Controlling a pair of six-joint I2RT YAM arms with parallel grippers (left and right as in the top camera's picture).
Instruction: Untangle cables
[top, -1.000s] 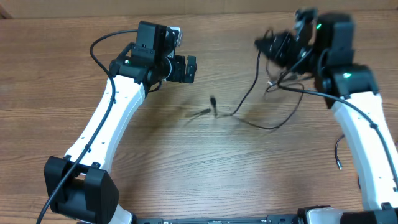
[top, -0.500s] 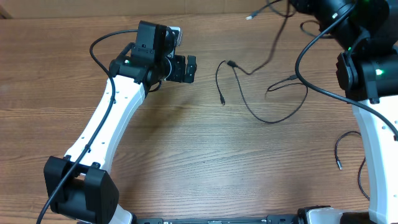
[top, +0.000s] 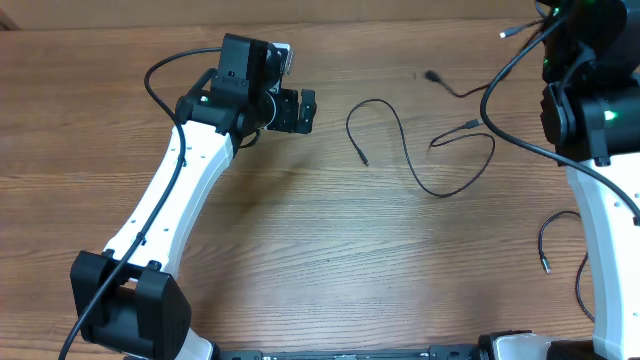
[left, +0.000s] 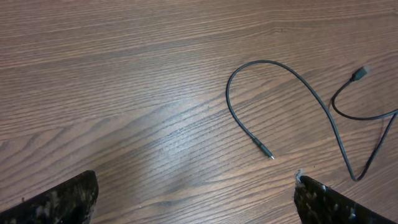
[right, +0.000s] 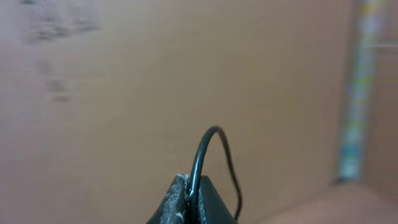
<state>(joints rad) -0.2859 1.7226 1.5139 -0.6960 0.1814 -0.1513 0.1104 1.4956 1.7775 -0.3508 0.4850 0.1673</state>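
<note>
Overhead: cables (top: 440, 194) near table (top: 320, 250) far edge

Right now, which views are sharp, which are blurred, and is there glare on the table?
Overhead: sharp, evenly lit, no strong glare on the table. Left wrist: wood grain and looped cable sharp, a pale sheen at lower centre. Right wrist: background wholly blurred; only the right gripper and its pinched cable are fairly clear.

One thin black cable (top: 405, 150) lies slack on the wood, running from its small plug tip (left: 266, 151) through a hairpin loop into a wide open bend. A second black cable (right: 208, 140) arches upward, pinched in my right gripper (right: 190, 185). A dark plug (top: 431, 75) shows beyond the first cable's loop
</note>
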